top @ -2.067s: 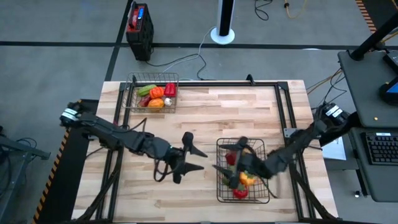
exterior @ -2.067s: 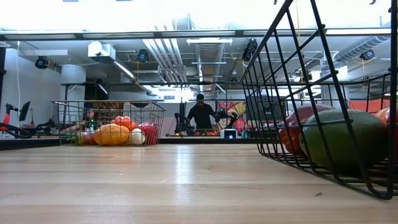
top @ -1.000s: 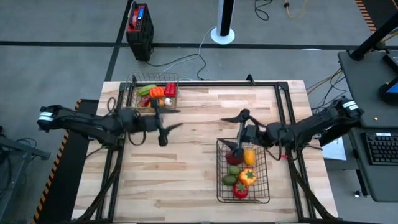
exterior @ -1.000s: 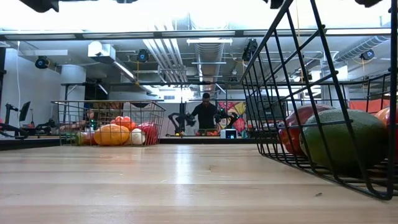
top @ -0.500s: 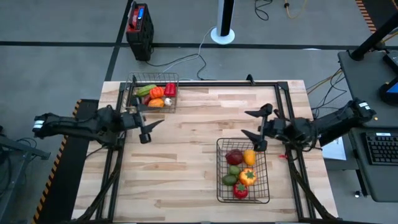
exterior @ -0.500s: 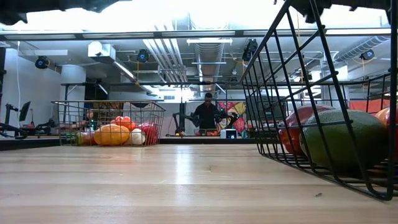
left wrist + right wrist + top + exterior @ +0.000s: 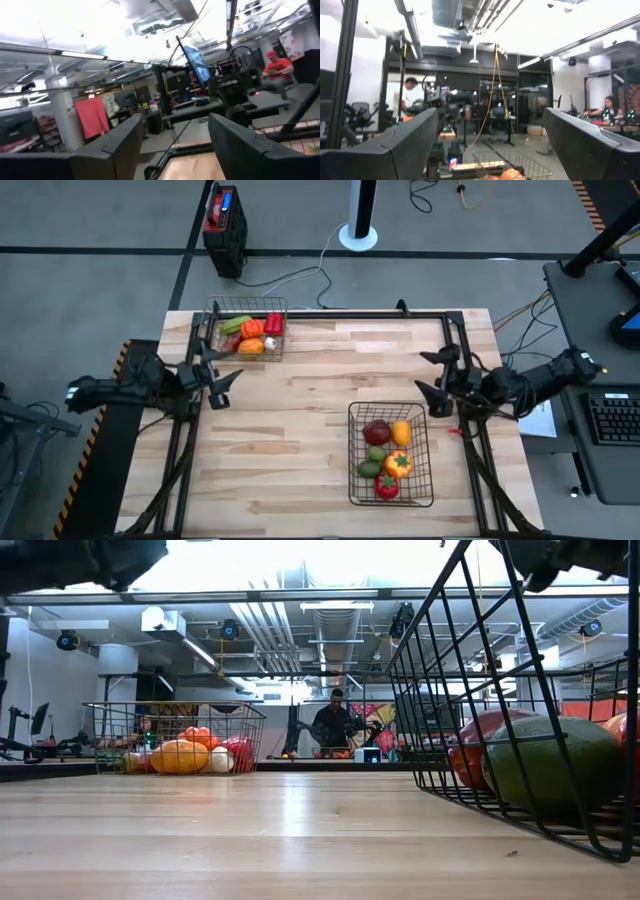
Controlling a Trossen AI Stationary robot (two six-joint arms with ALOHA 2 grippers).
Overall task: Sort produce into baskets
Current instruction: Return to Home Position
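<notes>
The smaller basket (image 7: 245, 330) stands at the table's far left and holds green, orange and red produce (image 7: 255, 332) plus a white garlic (image 7: 268, 342). The larger basket (image 7: 390, 453) sits near the right front with red, yellow, green and orange produce (image 7: 388, 455). My left gripper (image 7: 222, 383) hangs open over the table's left edge, just in front of the smaller basket. My right gripper (image 7: 428, 375) hangs open over the right edge, beyond the larger basket's far end. In both wrist views the left gripper (image 7: 172, 145) and right gripper (image 7: 490, 145) have nothing between their fingers.
Bare wood lies between the two baskets (image 7: 320, 380). In the low view the larger basket's mesh wall (image 7: 500, 690) fills the right side and the smaller basket (image 7: 175, 740) stands far left. People are in the room behind (image 7: 335, 725). A black frame rail (image 7: 455, 360) runs along the table's right side.
Both arms have drawn back, the left gripper toward the table's left edge and the right gripper toward the right edge, away from the larger basket. Both have stayed open with nothing in them. The produce and baskets have not moved.
</notes>
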